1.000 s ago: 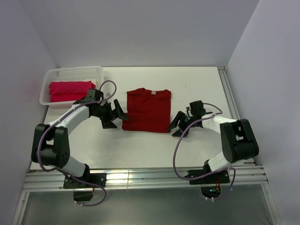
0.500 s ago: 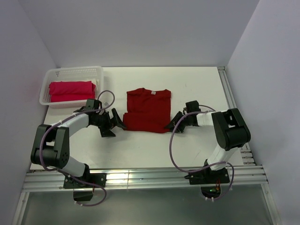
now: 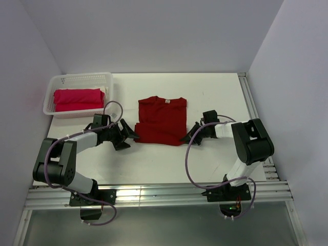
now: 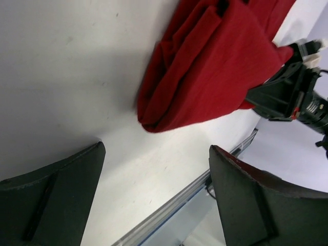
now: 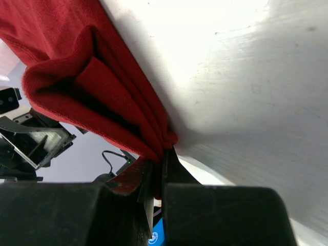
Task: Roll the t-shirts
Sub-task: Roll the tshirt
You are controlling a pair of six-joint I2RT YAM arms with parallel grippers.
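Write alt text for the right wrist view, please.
The right hand is shut on a folded corner of the dark crimson t-shirt, its layers bunched where the hand pinches them. The white table fills much of the rest.

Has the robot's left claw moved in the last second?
Yes. The black two-finger left gripper has moved down the top view, away from the white plastic lattice basket, to a corner of the dark crimson t-shirt.

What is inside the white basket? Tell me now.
A folded pinkish-red t-shirt fills most of the white basket. The shirt covers the basket floor and anything lying beneath it.
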